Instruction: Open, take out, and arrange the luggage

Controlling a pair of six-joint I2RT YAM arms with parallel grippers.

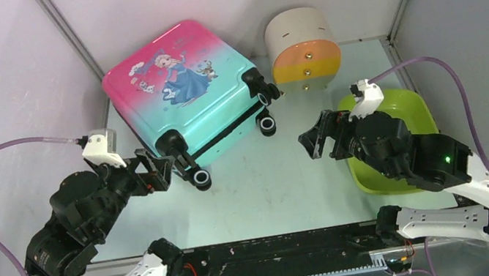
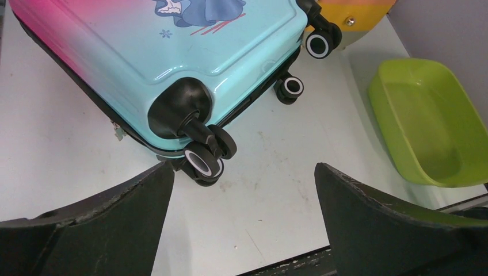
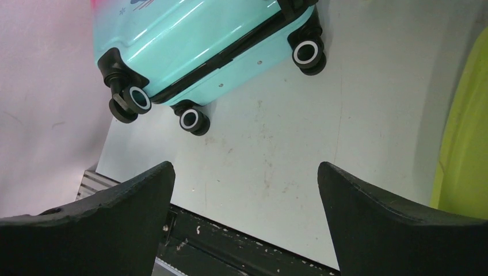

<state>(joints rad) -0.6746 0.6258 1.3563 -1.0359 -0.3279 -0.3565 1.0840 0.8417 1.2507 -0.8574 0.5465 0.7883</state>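
The luggage [image 1: 178, 89] is a pink-to-teal hard-shell suitcase with a princess print, lying flat and closed at the back left, its black wheels toward me. It also shows in the left wrist view [image 2: 172, 52] and the right wrist view [image 3: 190, 40]. My left gripper [image 1: 158, 170] is open and empty, just left of the nearest wheel [image 2: 202, 161]. My right gripper [image 1: 316, 138] is open and empty over the table, right of the suitcase's wheels.
A beige cylinder with an orange-yellow face [image 1: 301, 47] stands at the back, right of the suitcase. A lime-green tray [image 1: 412, 115] lies at the right, partly under my right arm, and shows empty in the left wrist view [image 2: 429, 121]. Walls enclose the table on three sides.
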